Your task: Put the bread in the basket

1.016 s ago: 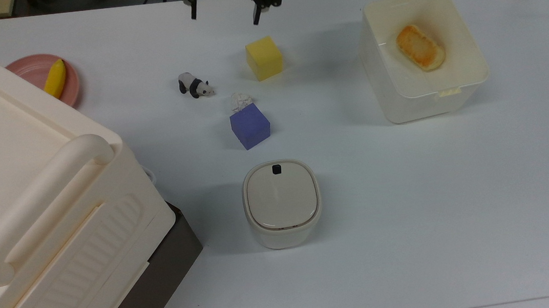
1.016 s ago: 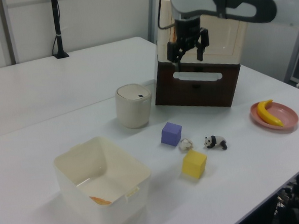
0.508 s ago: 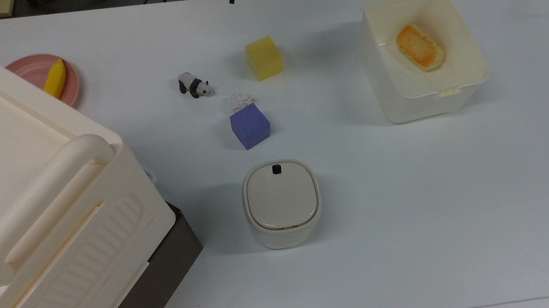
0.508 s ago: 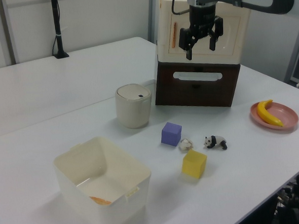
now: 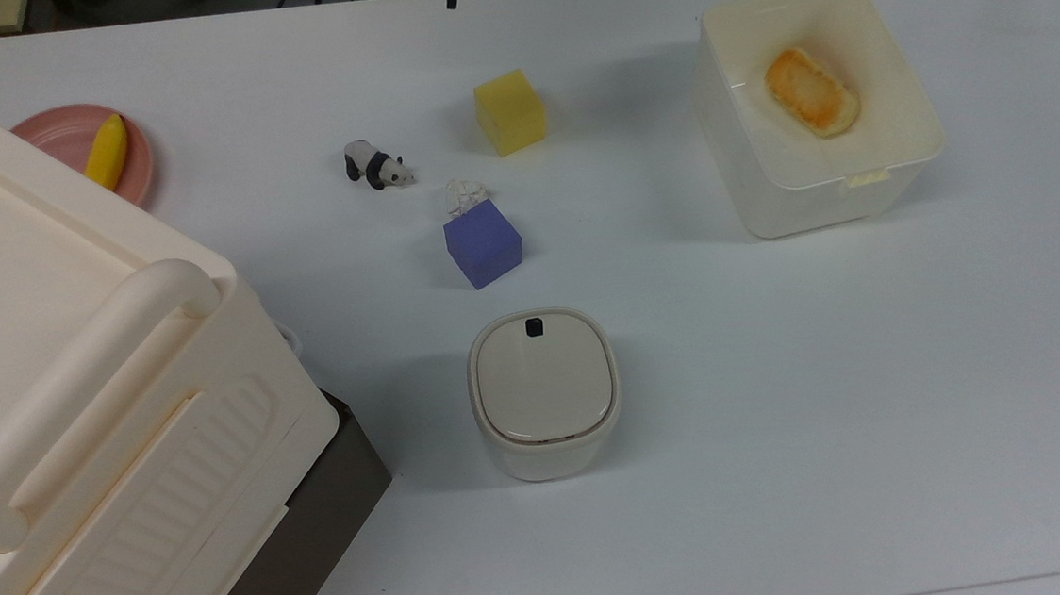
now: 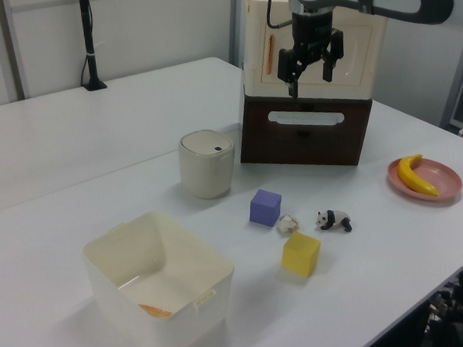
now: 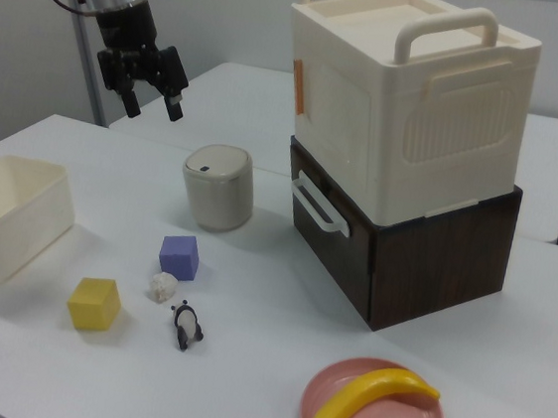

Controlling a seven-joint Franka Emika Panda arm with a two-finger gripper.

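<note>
**Bread lies inside the basket; claw hangs empty, high above the table**

The bread (image 5: 811, 92), a glossy orange-brown oblong loaf, rests on the floor of the basket (image 5: 897, 158), a translucent cream tub with rounded corners, its long axis diagonal to the basket's walls. The gripper (image 6: 312, 61) hangs well away from the basket, fingers spread and holding nothing. Judged so, the placing looks done.

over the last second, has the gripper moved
Yes. In the left view the gripper has gone up and toward the left view's right, judged against the dark brown box.
</note>
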